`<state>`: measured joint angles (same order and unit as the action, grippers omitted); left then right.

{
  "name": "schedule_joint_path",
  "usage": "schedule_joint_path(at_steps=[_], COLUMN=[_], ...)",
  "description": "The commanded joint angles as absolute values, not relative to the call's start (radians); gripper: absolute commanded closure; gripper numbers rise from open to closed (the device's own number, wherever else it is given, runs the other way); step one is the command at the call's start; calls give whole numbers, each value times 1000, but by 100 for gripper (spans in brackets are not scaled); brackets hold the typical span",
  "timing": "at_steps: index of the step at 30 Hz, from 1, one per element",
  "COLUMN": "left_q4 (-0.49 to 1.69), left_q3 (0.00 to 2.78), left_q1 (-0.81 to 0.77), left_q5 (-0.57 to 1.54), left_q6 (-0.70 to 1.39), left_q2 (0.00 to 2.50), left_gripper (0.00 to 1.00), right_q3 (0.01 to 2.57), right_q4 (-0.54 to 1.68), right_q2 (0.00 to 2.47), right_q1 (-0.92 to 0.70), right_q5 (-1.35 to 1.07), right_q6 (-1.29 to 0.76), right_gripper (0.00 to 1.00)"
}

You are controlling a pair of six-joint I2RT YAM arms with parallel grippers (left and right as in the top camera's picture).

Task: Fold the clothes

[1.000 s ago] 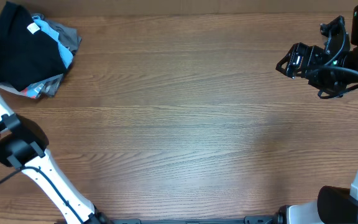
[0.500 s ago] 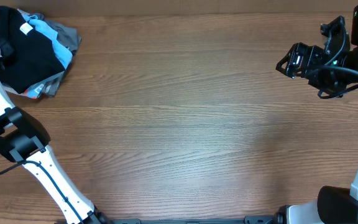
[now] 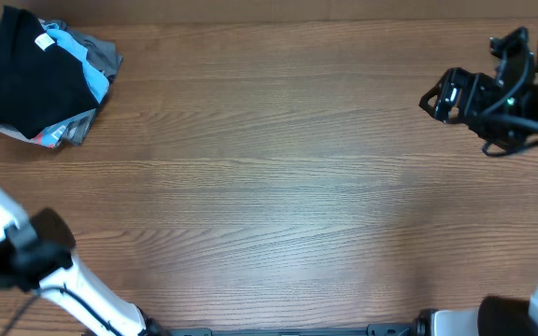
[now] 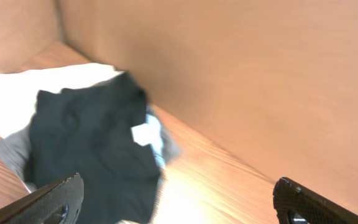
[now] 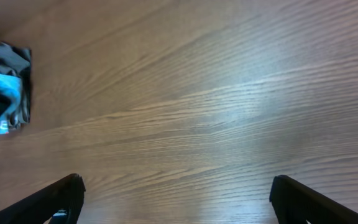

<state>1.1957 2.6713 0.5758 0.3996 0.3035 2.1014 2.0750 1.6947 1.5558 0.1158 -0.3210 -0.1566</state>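
Black T-shirt [image 3: 24,82]: bunched on top of the heap at the desk's [image 3: 278,187] far left corner, white neck label [image 3: 42,42] showing.
Beneath it: light blue T-shirt [image 3: 80,63] and grey garments [image 3: 107,53].
My left end effector [image 4: 179,190]: near that desk corner, fingers spread wide, gripping nothing.
My right end effector [image 5: 176,186]: over the desk's far right side, spread wide, empty.
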Motion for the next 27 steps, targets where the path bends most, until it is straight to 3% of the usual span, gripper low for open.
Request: schedule_joint_path(at_steps=[1, 11, 20, 27], left_q4=[1288, 1674, 1690, 1689], left_q3=[2679, 2679, 2591, 2265], left_q1=[573, 573, 560, 492], left_q5=[571, 837, 867, 870], left_q6=[373, 177, 100, 83], left_q2=[1962, 1679, 1328, 916], left_gripper=[0, 0, 0, 0], right_q3=[2082, 2044, 1778, 1682], right_q4=[1694, 1694, 1694, 1649], right_q2=[1427, 1066, 754, 645], right_q1=[110, 110, 110, 111], right_q5=[-307, -341, -341, -341], right_q6=[-156, -156, -207, -226], right_gripper=[0, 0, 0, 0])
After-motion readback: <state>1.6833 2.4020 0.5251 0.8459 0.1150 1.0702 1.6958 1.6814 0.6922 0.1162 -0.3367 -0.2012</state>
